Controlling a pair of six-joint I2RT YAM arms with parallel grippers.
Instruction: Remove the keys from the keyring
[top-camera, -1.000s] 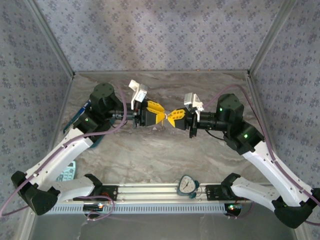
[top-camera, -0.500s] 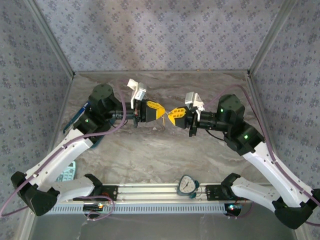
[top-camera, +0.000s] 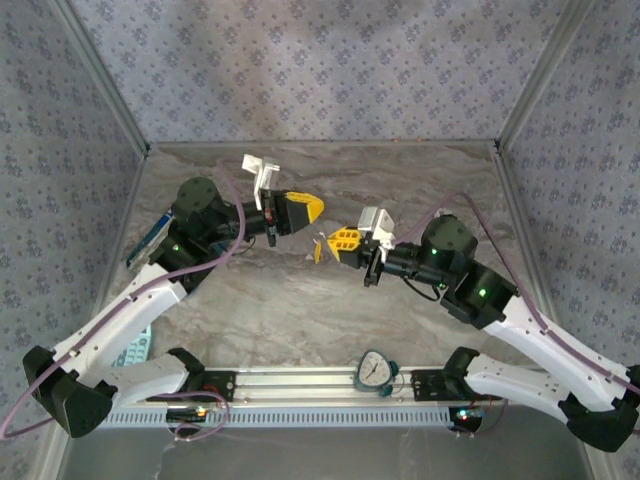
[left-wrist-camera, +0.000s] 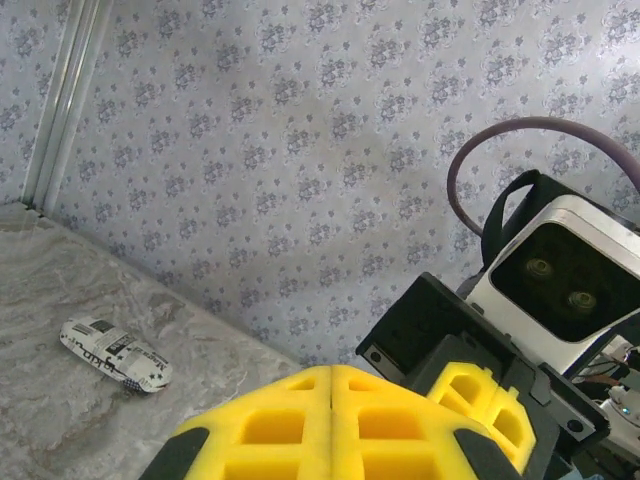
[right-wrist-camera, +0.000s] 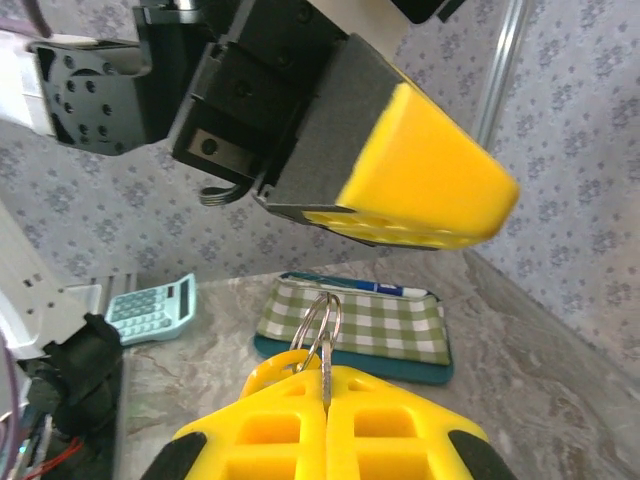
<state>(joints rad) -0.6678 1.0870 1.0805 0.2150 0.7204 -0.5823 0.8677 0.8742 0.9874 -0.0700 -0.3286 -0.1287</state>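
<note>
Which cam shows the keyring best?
Right wrist: the silver keyring stands close up, pinched in the shut right claw. In top external, a tiny yellow piece, likely a key, hangs beside that claw; the ring is too small to make out.

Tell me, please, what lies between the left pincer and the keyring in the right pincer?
Nothing: the right wrist view shows an open gap between the left pincer and the keyring clamped in the right pincer.
</note>
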